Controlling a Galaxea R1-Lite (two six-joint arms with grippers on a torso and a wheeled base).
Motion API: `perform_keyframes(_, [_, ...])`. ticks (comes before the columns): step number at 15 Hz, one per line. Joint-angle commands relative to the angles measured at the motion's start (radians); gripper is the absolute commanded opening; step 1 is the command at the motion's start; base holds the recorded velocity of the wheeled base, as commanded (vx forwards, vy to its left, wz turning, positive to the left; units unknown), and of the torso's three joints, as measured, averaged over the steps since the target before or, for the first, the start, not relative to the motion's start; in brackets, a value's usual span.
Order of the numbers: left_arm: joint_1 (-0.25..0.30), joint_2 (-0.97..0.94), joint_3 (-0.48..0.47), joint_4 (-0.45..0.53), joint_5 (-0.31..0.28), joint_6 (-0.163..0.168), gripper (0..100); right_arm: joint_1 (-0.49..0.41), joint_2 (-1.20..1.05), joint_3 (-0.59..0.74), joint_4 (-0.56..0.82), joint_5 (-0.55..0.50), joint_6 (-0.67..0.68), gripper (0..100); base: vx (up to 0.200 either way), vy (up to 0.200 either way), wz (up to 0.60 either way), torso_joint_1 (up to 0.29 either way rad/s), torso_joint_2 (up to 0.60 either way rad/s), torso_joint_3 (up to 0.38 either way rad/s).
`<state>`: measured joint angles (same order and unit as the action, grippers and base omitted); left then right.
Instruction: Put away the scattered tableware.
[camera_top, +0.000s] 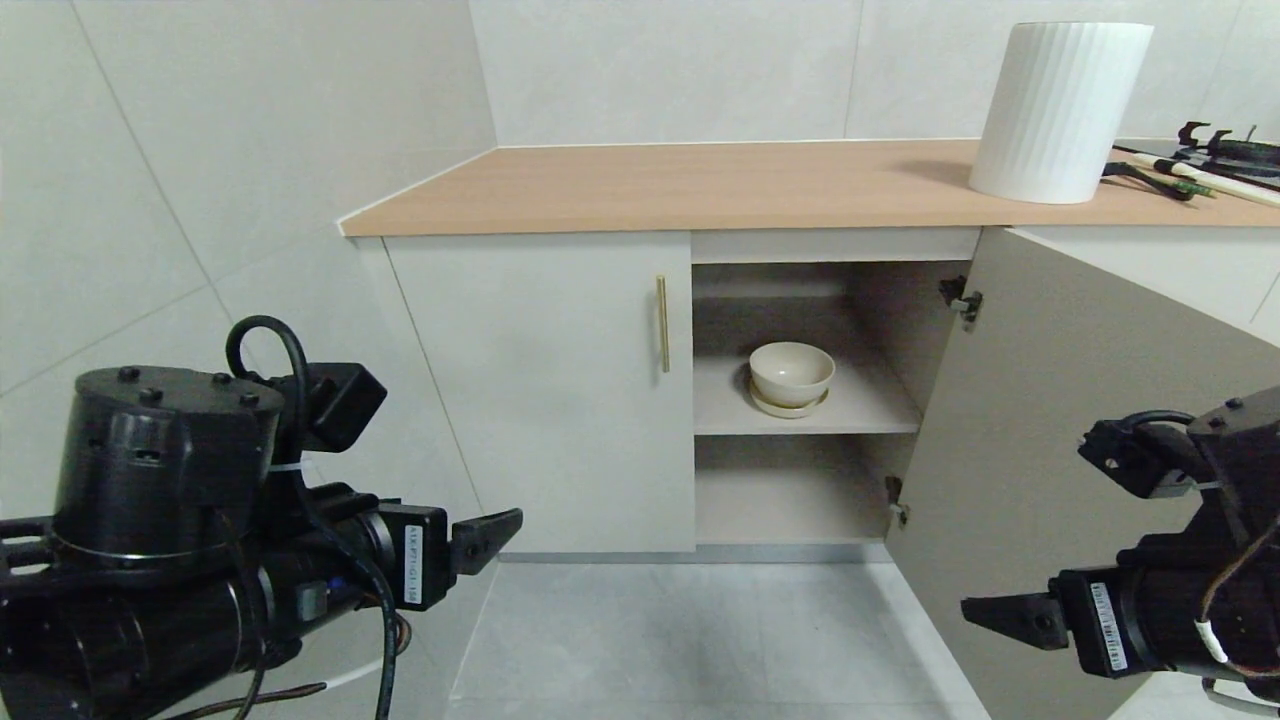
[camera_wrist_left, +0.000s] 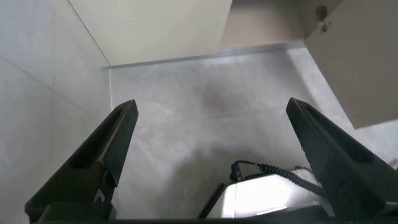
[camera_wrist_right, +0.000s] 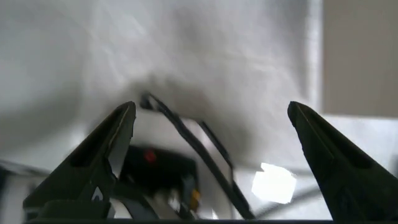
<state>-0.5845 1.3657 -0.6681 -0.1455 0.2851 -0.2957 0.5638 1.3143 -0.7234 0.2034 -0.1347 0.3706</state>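
Observation:
A cream bowl rests on a small plate on the middle shelf of the open cabinet. My left gripper hangs low at the left, well short of the cabinet, its fingers spread open over bare floor. My right gripper sits low at the right beside the swung-out door, and its fingers are open too, with nothing between them.
The left cabinet door with its brass handle is closed. On the wooden countertop stand a white ribbed cylinder and some utensils at the far right. Grey tiled floor lies before the cabinet.

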Motion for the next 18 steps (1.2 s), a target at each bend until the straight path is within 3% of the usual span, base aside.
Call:
perform_keyframes(1, [0.0,0.003,-0.001,0.0,0.0,0.0,100,0.001,-0.036,-0.014,0.06,0.0,-0.018,100,0.0,-0.2,0.0,-0.002,0.01,-0.002])
perform_keyframes(8, [0.002,0.004,0.001,0.0,0.0,-0.002,100,-0.009,-0.063,-0.116,0.387,-0.054,-0.039,100,0.0,-0.2,0.0,0.002,0.01,0.003])
perform_keyframes(12, [0.002,0.004,0.001,0.0,0.0,-0.002,100,-0.035,-0.063,-0.14,0.473,-0.125,-0.039,100,0.0,-0.1,0.0,0.0,0.0,-0.001])
perform_keyframes(16, [0.002,0.004,0.001,0.0,0.0,-0.002,100,-0.162,-0.049,-0.169,0.496,-0.223,-0.044,100,0.0,0.0,0.0,0.0,0.0,0.0])
perform_keyframes(18, [0.002,0.004,0.001,0.0,0.0,-0.002,100,-0.292,-0.029,-0.185,0.465,-0.229,-0.088,100,0.0,0.0,0.0,0.0,0.0,0.0])
